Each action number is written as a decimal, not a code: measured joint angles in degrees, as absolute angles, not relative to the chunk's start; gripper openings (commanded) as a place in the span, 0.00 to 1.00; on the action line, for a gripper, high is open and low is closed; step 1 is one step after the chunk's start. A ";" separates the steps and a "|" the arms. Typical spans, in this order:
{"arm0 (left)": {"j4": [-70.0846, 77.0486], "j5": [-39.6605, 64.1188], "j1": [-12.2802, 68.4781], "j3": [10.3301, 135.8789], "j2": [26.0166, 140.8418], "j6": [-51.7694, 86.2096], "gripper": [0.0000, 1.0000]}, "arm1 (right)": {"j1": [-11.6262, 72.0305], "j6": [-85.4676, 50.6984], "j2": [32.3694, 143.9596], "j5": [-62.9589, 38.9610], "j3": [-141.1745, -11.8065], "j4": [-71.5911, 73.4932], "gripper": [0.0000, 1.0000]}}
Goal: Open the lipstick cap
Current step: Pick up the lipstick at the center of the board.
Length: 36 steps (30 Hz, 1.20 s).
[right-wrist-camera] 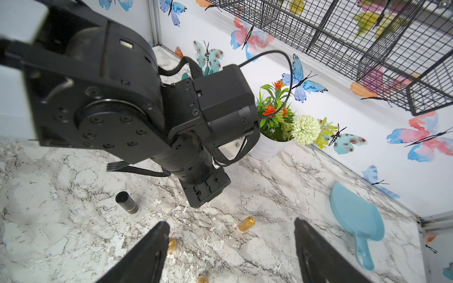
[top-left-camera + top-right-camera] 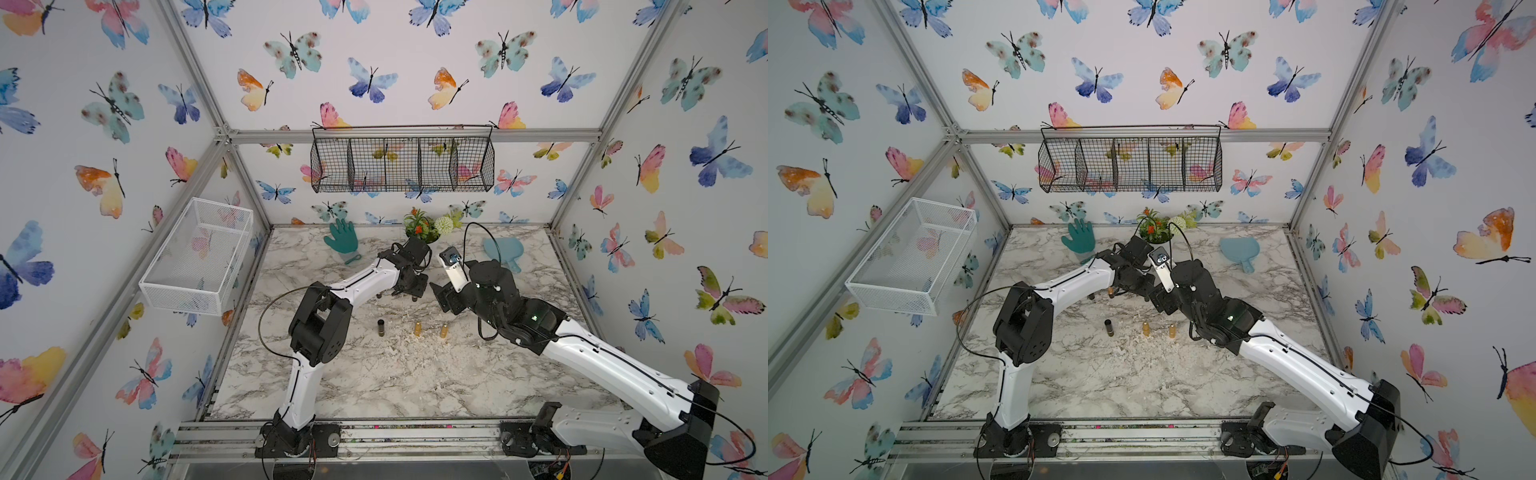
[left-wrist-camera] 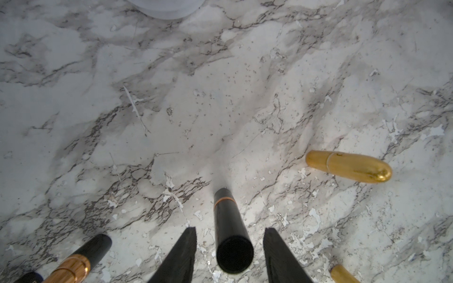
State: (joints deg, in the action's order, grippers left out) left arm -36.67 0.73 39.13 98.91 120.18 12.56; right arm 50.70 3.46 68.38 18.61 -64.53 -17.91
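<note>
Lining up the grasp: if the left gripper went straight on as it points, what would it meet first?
Probably the upright black lipstick, between the open fingers of the left gripper, gaps either side; then the marble table. Depth is unclear.

Marble table (image 2: 374, 374): black lipstick (image 3: 228, 215) standing between fingers of left gripper (image 3: 230, 229), gold lipstick (image 3: 348, 166) just aside; glove (image 2: 341, 241), plant pot (image 1: 266, 147), blue paddle (image 2: 503, 251) beyond.

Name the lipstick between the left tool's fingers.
The black tube with the thin copper band, framed by the left tool's fingers. The gold bullet-shaped one and the black tube with the wide gold collar sit outside them.
</note>
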 measured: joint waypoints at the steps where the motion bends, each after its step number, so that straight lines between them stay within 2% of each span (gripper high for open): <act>1: -36.71 0.73 39.13 98.91 120.20 12.49 0.46 | 50.70 3.49 68.38 18.61 -64.53 -17.87 0.82; 12: -36.95 0.75 39.13 100.79 120.95 11.57 0.39 | 50.70 3.68 68.84 18.57 -64.53 -17.54 0.82; 22: -37.10 0.78 39.13 101.43 121.80 11.33 0.38 | 50.70 3.68 69.65 18.52 -64.53 -17.50 0.82; 36: -37.06 0.56 39.11 101.43 123.13 10.70 0.21 | 50.70 3.70 69.87 18.52 -64.53 -17.30 0.79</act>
